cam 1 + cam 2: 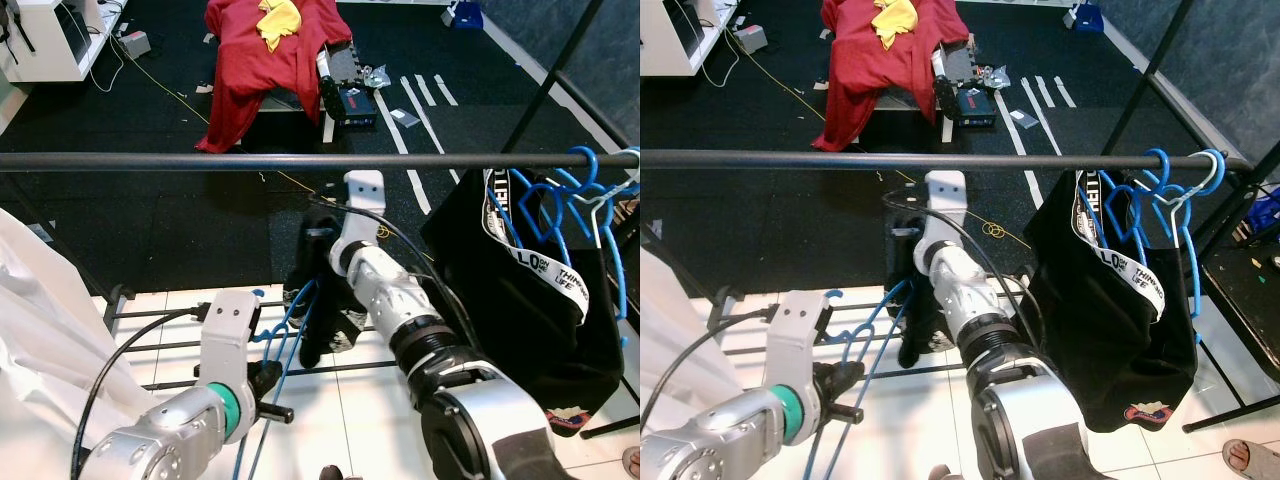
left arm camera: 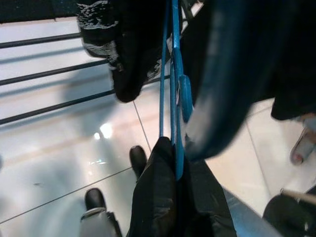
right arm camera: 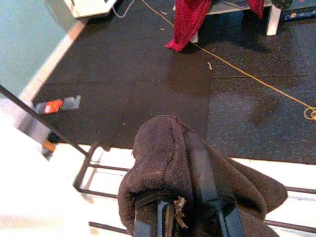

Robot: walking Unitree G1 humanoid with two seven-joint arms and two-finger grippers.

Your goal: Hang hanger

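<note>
Both silver arms reach forward from the bottom of the head views. Low down, the left end effector (image 1: 262, 385) has its black fingers clamped on a blue hanger (image 1: 287, 318), whose thin wires rise from the grip toward a dark garment (image 1: 322, 300); in the left wrist view the hanger's wires (image 2: 174, 89) run straight out from between the fingers and past the garment's dark cloth (image 2: 129, 44). Further out, the right end effector (image 3: 190, 217) is buried in that dark garment: in the right wrist view the brown-black cloth (image 3: 163, 158) is bunched over its fingers, and I cannot tell how they stand.

Across the scene, above both arms, runs a black rail (image 1: 200, 160). The blue hanger is below it and well apart from it. On the rail's right end hang other blue hangers (image 1: 585, 185) with a black shirt (image 1: 520, 300) that has a white printed neck band.

Beneath the arms is a white tiled floor (image 1: 350, 400) crossed by the rack's low black bars (image 1: 150, 345). Beyond lies dark flooring (image 1: 150, 230), with a red cloth (image 1: 255, 60) draped over a bench at the back.
</note>
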